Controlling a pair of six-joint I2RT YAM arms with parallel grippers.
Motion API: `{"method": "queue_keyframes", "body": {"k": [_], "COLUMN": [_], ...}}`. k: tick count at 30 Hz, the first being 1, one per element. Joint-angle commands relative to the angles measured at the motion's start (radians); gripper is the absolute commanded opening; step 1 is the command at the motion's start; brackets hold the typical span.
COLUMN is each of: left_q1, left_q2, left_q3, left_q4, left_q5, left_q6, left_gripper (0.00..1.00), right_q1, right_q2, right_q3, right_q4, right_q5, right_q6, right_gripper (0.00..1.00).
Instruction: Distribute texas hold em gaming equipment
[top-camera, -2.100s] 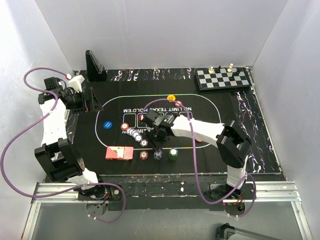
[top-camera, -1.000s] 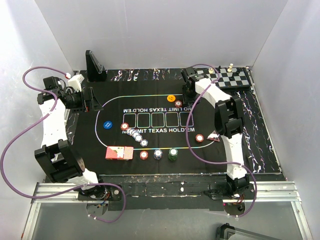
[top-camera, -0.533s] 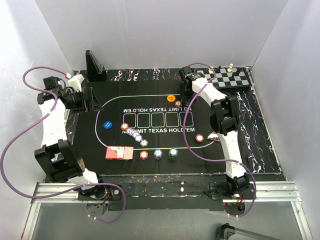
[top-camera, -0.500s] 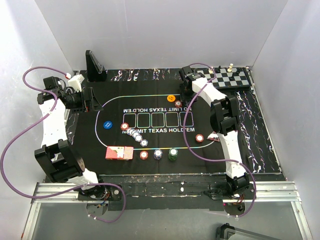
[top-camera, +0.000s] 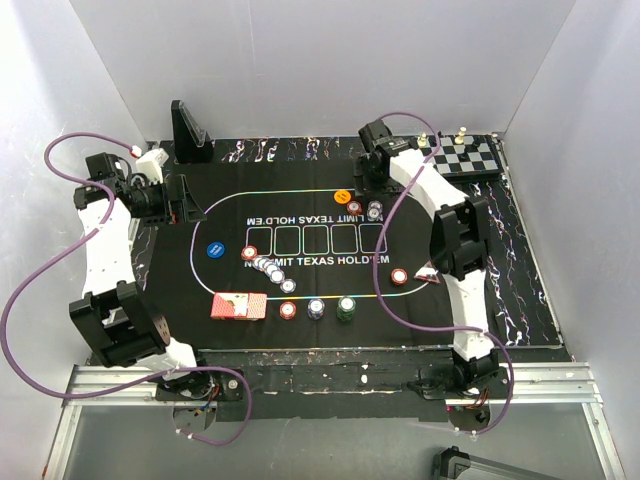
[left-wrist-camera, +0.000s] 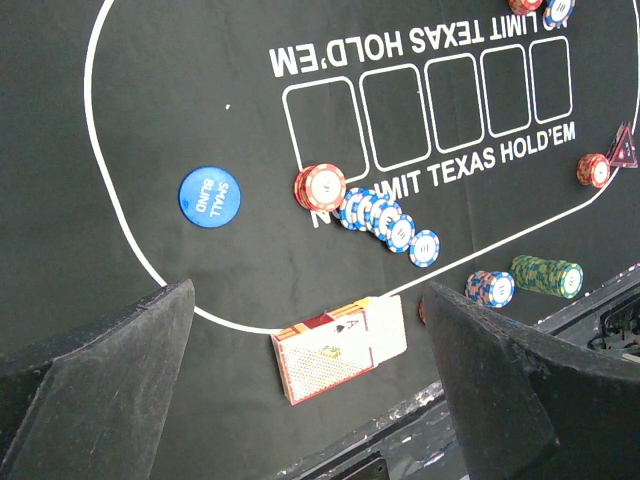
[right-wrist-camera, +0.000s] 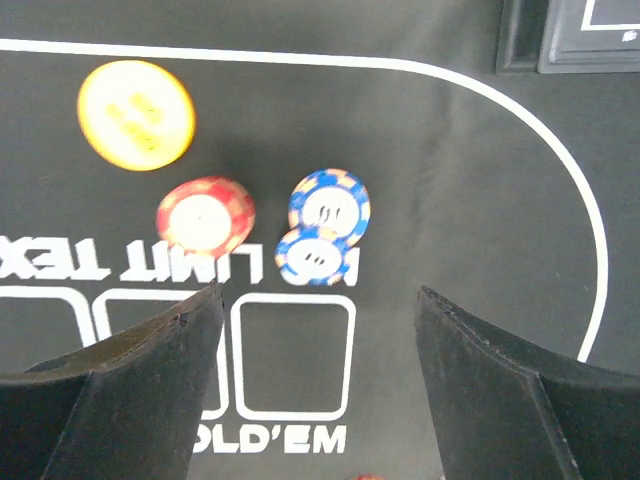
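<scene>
Overhead, left gripper (left-wrist-camera: 308, 290) and right gripper (right-wrist-camera: 320, 292) both agape, empty; chessboard (top-camera: 470, 158) near the right.

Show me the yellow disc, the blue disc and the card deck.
yellow disc (right-wrist-camera: 136, 114), right wrist view, its centre.
blue disc (left-wrist-camera: 209, 196), left wrist view, its printed centre.
card deck (left-wrist-camera: 340, 347), left wrist view, top card's middle.

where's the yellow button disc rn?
Top view: the round yellow button disc lies far on the black felt mat, right of centre, beside the red poker chip.
</scene>
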Motion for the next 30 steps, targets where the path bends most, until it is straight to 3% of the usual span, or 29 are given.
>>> {"method": "queue_keyframes", "body": {"k": [1,6,13,20,30], "left_q1": [0.007,0.007,0.007,0.009,0.007], "left_q2": [-0.070,-0.090,-0.108,-0.120,-0.131], "left_q3": [0.007,0.007,-0.003,-0.004,-0.004], "left_q4": [-0.009,-0.010,-0.015,-0.023,-0.023], "left_q5": [0.028,0.033,0.036,0.033,0.028], "left_q6": [0.002,-0.002,-0.002,-0.004,-0.001], "left_gripper": [1.00,1.00,1.00,1.00,1.00], "right_q1": [0.092,0.239,0.552,0.666,0.677], "right_q2": [-0.221,-0.378,-0.512,-0.476,-0.407], "right_q3": [-0.033,-0.202,-0.524,-0.609,-0.673], "right_q4": [0.000,0.024,0.154,0.190,0.251], "right_q5": [0.047,0.024,-0.122,-0.222,-0.283], "right_q6": [-0.006,-0.015,-0.035,-0.041,-0.034], "right_gripper": [0.83,0.83,0.88,0.89,0.91]}}
